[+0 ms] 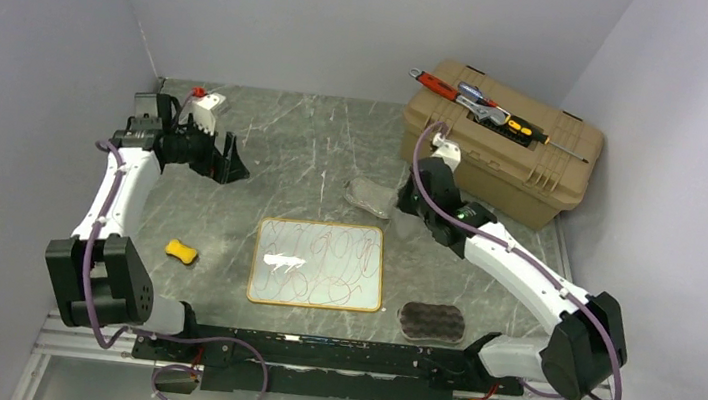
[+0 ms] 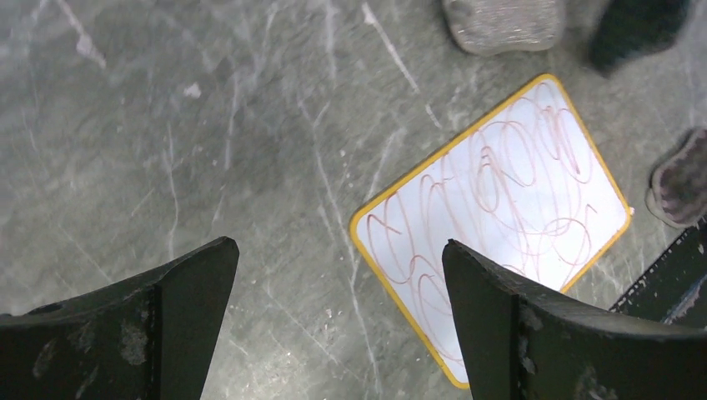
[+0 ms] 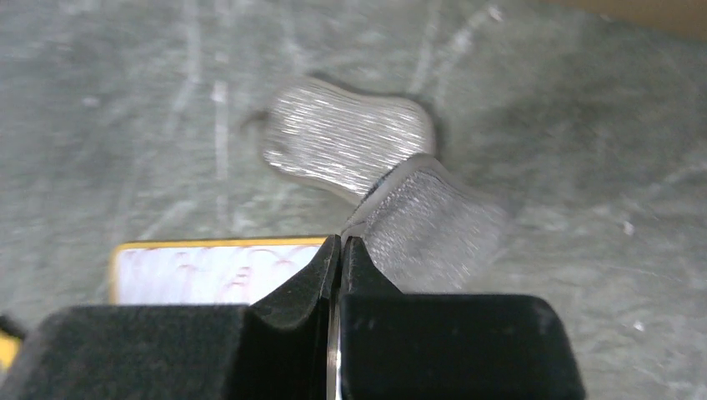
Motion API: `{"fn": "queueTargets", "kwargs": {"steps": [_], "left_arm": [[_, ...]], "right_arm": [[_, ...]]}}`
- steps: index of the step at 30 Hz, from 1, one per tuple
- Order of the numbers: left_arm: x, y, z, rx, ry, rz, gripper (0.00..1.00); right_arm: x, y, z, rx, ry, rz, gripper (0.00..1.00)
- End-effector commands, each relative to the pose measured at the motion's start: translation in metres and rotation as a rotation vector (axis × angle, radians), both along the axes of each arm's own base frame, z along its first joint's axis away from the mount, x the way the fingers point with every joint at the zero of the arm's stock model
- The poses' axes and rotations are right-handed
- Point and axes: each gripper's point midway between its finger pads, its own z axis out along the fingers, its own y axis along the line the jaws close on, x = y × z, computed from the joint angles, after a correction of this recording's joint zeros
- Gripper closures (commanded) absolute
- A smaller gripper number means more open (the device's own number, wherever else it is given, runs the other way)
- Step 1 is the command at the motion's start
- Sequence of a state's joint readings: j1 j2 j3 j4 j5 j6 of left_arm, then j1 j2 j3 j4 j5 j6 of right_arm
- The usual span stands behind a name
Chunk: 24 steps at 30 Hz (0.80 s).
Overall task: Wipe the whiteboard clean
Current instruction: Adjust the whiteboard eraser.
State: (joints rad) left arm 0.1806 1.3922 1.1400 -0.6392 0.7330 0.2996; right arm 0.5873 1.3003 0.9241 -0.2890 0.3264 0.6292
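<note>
The whiteboard lies flat mid-table, yellow-framed and covered in reddish scribbles; it also shows in the left wrist view and the right wrist view. My right gripper is well above the table just beyond the board's far right corner. It is shut, and a thin silvery edge of a grey woven pad is pinched at its tips. A second grey part lies flat behind; I cannot tell whether it is the same pad. My left gripper hangs open at the far left, holding nothing.
A yellow sponge lies left of the board. A dark ribbed sponge lies at the board's near right. A tan toolbox with hand tools on its lid stands at the back right.
</note>
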Motion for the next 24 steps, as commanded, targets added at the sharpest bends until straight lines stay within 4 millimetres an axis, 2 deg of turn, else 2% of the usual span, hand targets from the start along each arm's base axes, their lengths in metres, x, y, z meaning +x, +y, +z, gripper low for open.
{"fn": "queueTargets", "kwargs": {"steps": [1,2,6,11,15,21,24], "left_arm": [[-0.020,-0.029,0.052,0.014,-0.145,-0.201,0.00],[-0.025,-0.037,0.059,0.022,-0.169,-0.236,0.00],[-0.048,-0.065,0.081,0.049,-0.264,-0.348,0.01],[-0.078,-0.097,0.097,0.049,-0.368,-0.424,0.01],[-0.103,-0.112,0.118,-0.010,-0.423,-0.439,0.00],[-0.127,-0.119,0.136,-0.081,-0.461,-0.437,0.01],[-0.127,-0.117,0.138,-0.072,-0.484,-0.425,0.01]], "right_arm": [[0.003,0.042,0.082,0.094,-0.172,0.052,1.00],[0.000,0.057,0.099,0.115,-0.203,0.072,1.00],[-0.009,0.104,0.145,0.178,-0.287,0.119,1.00],[-0.035,0.162,0.193,0.214,-0.376,0.178,1.00],[-0.061,0.198,0.214,0.260,-0.416,0.221,1.00],[-0.089,0.225,0.226,0.312,-0.442,0.267,1.00],[-0.101,0.234,0.229,0.324,-0.451,0.291,1.00]]}}
